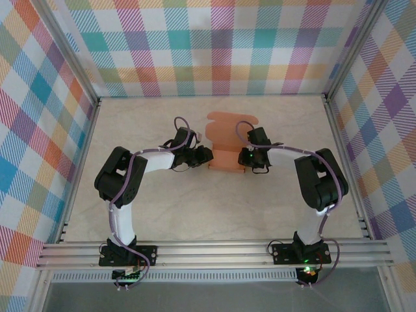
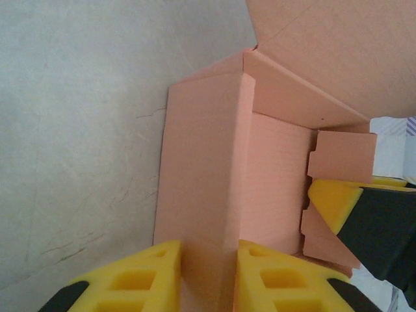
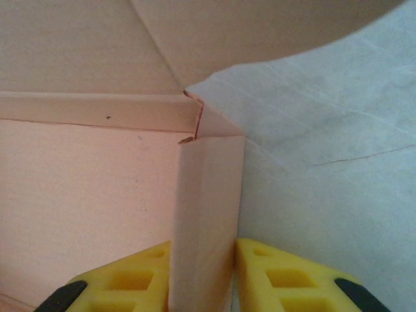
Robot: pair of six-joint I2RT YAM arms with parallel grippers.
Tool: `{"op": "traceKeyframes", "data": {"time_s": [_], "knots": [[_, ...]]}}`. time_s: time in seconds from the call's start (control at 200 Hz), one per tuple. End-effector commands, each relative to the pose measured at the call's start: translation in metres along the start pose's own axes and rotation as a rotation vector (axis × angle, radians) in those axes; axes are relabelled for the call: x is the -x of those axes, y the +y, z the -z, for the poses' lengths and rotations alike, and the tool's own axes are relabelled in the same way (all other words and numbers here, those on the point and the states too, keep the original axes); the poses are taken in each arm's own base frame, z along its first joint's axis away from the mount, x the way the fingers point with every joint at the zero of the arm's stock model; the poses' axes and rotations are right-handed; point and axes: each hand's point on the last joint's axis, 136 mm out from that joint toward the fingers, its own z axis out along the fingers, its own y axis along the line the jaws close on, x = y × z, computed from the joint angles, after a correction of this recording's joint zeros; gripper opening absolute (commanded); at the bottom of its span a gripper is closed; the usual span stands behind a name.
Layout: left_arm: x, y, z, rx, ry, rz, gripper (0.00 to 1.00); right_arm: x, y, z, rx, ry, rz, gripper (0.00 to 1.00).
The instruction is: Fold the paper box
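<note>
A partly folded salmon-orange paper box (image 1: 226, 140) is set on the beige tabletop (image 1: 214, 208). On the box's left, a raised side wall is clamped between the yellow fingers (image 2: 140, 276) of the left hand (image 2: 208, 276). The right wall stands between the right hand's part-open fingers. Beyond both walls, the box's rounded flap is spread.

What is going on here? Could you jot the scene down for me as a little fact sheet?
Object: paper box, salmon-orange card, partly folded, rounded flap lying open
Surface: pale table
Left gripper: yellow fingers pinching an upright side wall of the box
Right gripper: part open around the opposite side wall, also upright
Backdrop: checked cloth walls
</note>
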Motion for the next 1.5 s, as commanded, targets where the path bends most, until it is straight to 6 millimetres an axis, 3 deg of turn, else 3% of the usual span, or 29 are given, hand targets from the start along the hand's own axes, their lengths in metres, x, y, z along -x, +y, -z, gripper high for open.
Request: {"op": "traceKeyframes", "data": {"time_s": [0.0,0.185,0.3,0.71,1.02,1.33,1.445,1.495], "knots": [[-0.019,-0.004,-0.010,-0.027,0.063,-0.007,0.24,-0.050,-0.025,-0.009,-0.126,0.180,0.026,0.28],[-0.020,-0.002,-0.010,-0.022,0.063,-0.009,0.24,-0.036,-0.003,0.009,-0.051,0.143,0.009,0.29],[-0.020,-0.005,-0.011,-0.034,0.067,-0.007,0.24,-0.029,0.000,0.018,-0.078,0.146,0.019,0.27],[-0.034,-0.031,-0.014,-0.106,0.095,-0.019,0.24,-0.036,-0.027,0.012,-0.409,0.236,0.141,0.21],[-0.038,-0.033,-0.015,-0.109,0.103,-0.025,0.24,-0.042,-0.041,0.004,-0.563,0.256,0.168,0.00],[-0.038,-0.033,-0.014,-0.104,0.100,-0.028,0.24,-0.045,-0.064,0.004,-0.761,0.268,0.243,0.00],[-0.038,-0.032,-0.014,-0.100,0.100,-0.027,0.24,-0.040,-0.050,0.004,-0.679,0.228,0.214,0.00],[-0.037,-0.032,-0.014,-0.098,0.098,-0.028,0.24,-0.034,-0.040,0.005,-0.624,0.201,0.201,0.09]]}}
